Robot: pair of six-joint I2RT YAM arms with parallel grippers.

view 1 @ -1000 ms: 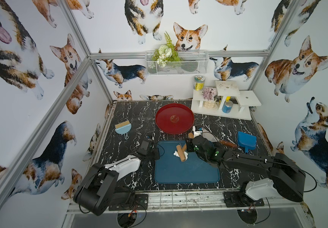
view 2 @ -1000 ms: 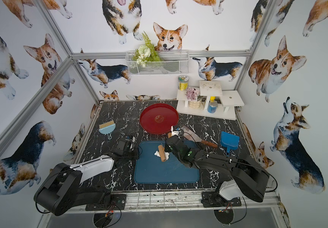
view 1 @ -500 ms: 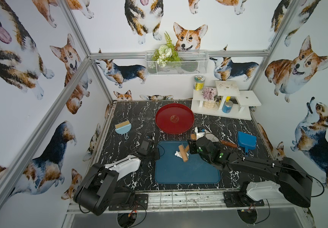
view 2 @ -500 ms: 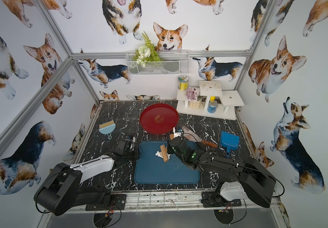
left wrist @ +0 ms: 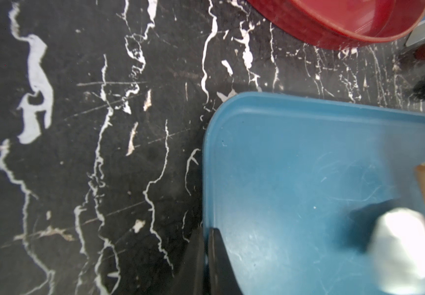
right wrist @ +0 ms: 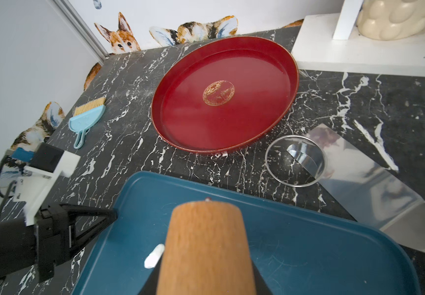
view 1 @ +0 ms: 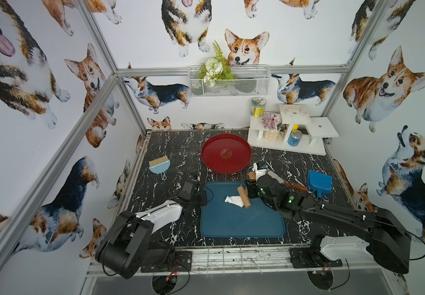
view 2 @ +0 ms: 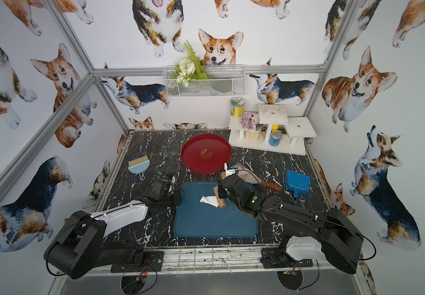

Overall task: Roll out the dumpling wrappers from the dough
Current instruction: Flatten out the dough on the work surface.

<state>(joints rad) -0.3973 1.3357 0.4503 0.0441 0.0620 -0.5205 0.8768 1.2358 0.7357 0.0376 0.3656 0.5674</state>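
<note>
Right gripper (view 1: 250,191): jaws clamped on the wooden rolling pin (view 1: 243,196), which lies across the far part of the blue tray (view 1: 232,224).

Change: compared with a second ago the pin sits slightly further right, and the right arm is stretched further out.

The dough (view 1: 234,200) is a ragged white lump on the tray, touching the pin's left side. More of it shows clear of the pin than before. It looks thick and uneven, so I judge this pass has pressed it only a little and more rolling is needed.

Left gripper (left wrist: 207,237): fingers together, holding nothing, parked at the tray's left edge, unmoved.

Beyond the tray, the red plate (view 1: 214,158) carries no wrapper. The metal ring cutter (right wrist: 295,161) rests on the marble just right of the plate, apart from both grippers.
</note>
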